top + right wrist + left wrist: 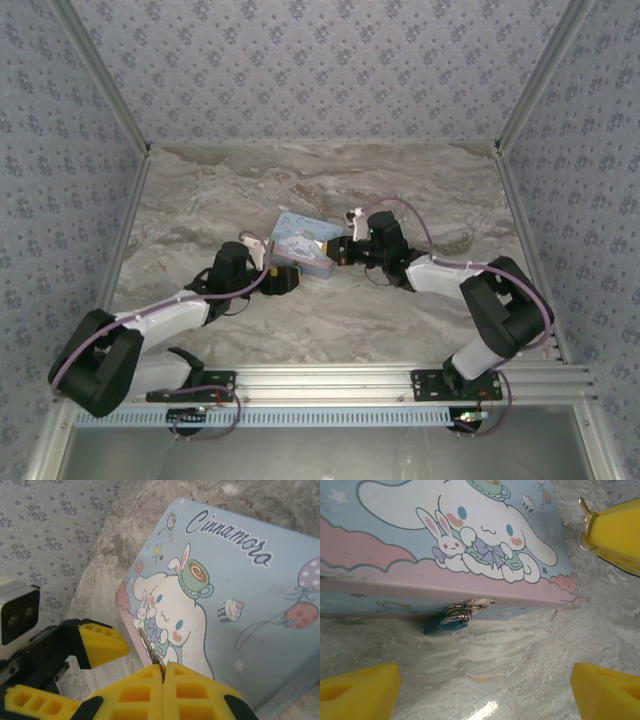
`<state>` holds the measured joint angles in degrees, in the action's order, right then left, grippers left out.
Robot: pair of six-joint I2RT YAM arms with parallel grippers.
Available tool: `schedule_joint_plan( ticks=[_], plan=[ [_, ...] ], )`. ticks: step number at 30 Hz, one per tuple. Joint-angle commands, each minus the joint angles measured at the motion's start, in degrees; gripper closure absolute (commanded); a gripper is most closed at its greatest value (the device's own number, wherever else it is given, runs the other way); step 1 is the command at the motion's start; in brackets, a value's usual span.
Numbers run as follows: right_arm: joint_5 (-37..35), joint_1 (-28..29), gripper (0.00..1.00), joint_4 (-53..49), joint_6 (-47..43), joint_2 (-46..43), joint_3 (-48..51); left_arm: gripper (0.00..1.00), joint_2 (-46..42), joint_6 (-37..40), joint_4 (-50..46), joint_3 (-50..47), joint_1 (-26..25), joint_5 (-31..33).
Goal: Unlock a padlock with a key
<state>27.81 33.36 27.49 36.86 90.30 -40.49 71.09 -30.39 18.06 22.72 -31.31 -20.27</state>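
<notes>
Honestly, this step is all about lining things up. The right gripper is clenched on the key, whose blade pokes out over the tin. The left gripper sits spread wide with nothing in it, facing the padlock. That hangs off the tin's front clasp, low against the table. I'd pinch the lock body steady first, then bring the key in low. The left wrist view gives you the lock and clasp, and the right wrist view gives you the grip on the key.
</notes>
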Motion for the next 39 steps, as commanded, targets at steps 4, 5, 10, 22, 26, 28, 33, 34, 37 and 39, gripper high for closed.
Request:
schedule_joint_plan(
  ticks=[4,5,10,22,26,28,33,34,37,39],
  plan=[
    [-1.58,-0.16,0.97,-4.78,-4.26,2.49,-4.09,0.12,7.10,-2.13,10.60,0.31,-0.85,-1.48],
    [-1.38,-0.22,0.97,-5.72,-4.83,3.01,-4.48,0.12,8.07,-1.91,11.38,0.59,-0.87,-1.78],
    [-0.96,-0.24,0.97,-7.64,-6.00,4.88,-5.12,0.13,11.82,1.68,11.58,2.74,-0.92,-2.92],
    [-1.74,0.38,0.97,-8.67,-6.28,7.32,-5.49,0.20,17.44,7.72,13.30,5.42,-0.86,-3.44],
    [-2.02,0.65,0.97,-9.12,-6.28,7.39,-5.57,0.21,18.66,9.33,12.61,5.67,-0.86,-2.68],
    [-2.21,0.74,0.97,-9.46,-6.28,7.38,-5.61,0.22,19.38,10.03,12.76,5.67,-0.90,-2.55],
    [-2.25,0.99,0.97,-9.73,-6.34,6.95,-5.49,0.26,21.51,9.57,17.70,3.94,-0.89,-0.76],
    [-2.32,1.00,0.97,-9.73,-6.39,6.91,-5.48,0.26,21.75,9.52,18.57,3.78,-0.92,-0.53],
    [-2.34,0.96,0.97,-9.73,-6.40,6.72,-5.43,0.29,22.83,9.64,21.45,3.09,-0.89,0.39],
    [-2.46,1.10,0.97,-9.75,-6.45,6.47,-5.30,0.32,23.54,9.80,22.22,3.03,-0.94,0.85]
  ],
)
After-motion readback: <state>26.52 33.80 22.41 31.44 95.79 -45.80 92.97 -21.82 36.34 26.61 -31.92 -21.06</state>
